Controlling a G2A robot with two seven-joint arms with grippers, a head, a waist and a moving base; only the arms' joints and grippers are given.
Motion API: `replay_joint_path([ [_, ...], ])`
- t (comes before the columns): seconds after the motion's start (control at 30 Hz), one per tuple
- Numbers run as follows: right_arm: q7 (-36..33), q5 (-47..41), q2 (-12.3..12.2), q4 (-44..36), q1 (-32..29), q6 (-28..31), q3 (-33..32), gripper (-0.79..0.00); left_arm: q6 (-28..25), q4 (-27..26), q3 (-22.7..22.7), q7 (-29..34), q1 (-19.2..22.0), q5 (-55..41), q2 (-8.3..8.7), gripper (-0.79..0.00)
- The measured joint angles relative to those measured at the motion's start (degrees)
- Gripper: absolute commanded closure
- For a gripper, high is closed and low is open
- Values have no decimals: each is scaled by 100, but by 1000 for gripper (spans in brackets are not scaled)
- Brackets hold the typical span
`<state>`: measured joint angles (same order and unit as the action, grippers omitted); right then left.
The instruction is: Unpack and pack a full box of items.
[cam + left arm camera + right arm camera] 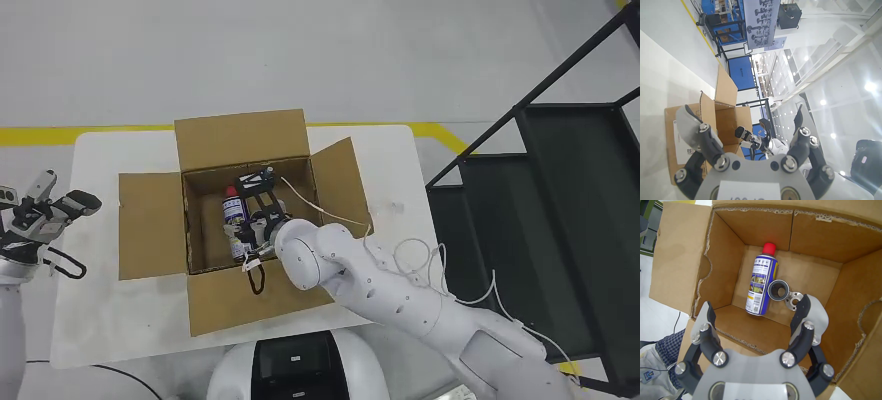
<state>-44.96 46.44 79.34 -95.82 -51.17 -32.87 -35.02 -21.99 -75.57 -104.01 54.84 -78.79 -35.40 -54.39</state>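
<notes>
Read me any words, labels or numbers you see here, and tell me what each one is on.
Nothing reads clearly enough to quote.
Can: label print and barcode, too small to read.
Box sticker: small print and a square code, too blurred to read.
Left hand tag: characters cut off at the edge, unreadable.
Blue panel: sideways lettering, too blurred to quote.

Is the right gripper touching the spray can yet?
Apart. Right wrist view: open right gripper hangs above the spray can, cardboard showing between it and each finger.
</notes>
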Motion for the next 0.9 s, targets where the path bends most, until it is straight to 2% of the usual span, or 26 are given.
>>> replay_joint_path([
  [0.43, 108, -85, 26, 49, -2, 116, -38, -785, 0, 0, 0, 0, 0, 0, 0, -785],
  [0.6, -149, -152, 290, 688, 594, 102, 232, -785, 0, 0, 0, 0, 0, 0, 0, -785],
  [0.77, -737, 113, 689, 1656, 1315, -693, 762, -785, 0, 0, 0, 0, 0, 0, 0, -785],
  [0.9, -1028, 223, 974, 2318, 1633, -1015, 1088, -785, 0, 0, 0, 0, 0, 0, 0, -785],
])
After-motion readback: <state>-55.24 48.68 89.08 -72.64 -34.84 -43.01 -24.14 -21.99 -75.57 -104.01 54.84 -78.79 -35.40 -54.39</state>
